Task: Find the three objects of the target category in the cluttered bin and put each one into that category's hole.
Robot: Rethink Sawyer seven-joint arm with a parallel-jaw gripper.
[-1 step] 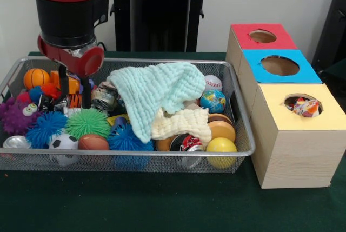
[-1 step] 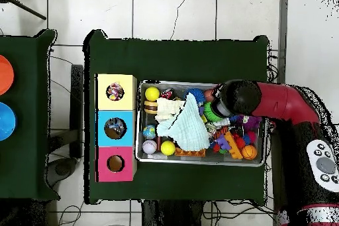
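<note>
- A red and black arm (image 1: pixel 67 15) reaches down into the left end of a wire mesh bin (image 1: pixel 162 159) on a green-covered table (image 1: pixel 162 205), as the front view shows it.
- The gripper (image 1: pixel 74 88) hangs with its two dark fingers (image 1: pixel 64 83) parted and lowered among the toys, just above a green spiky ball (image 1: pixel 87 123); nothing can be seen held between them.
- A pale mint cloth (image 1: pixel 154 88) lies draped across the middle of the bin, with a cream cloth (image 1: pixel 181 124) partly under its lower edge.
- Around the gripper lie a small basketball (image 1: pixel 35 78), a purple fuzzy toy with googly eyes (image 1: pixel 16 114), a blue spiky ball (image 1: pixel 44 127), a soccer ball (image 1: pixel 64 144) and a brown football (image 1: pixel 93 142).
- At the bin's right end sit a baseball (image 1: pixel 213 83), a globe ball (image 1: pixel 213 101), a toy hamburger (image 1: pixel 220 126), a yellow ball (image 1: pixel 221 148) and a drink can (image 1: pixel 186 144).
- Beside the bin stands a row of three wooden boxes topped red (image 1: pixel 259 37), blue (image 1: pixel 278 65) and yellow (image 1: pixel 300 113), each with a round hole.
- A patterned object (image 1: pixel 307 107) shows inside the yellow box's hole; the other two holes look dark in the front view.
- From overhead, the arm (image 2: pixel 278 101) crosses the bin's (image 2: pixel 198 84) end farthest from the boxes.
</note>
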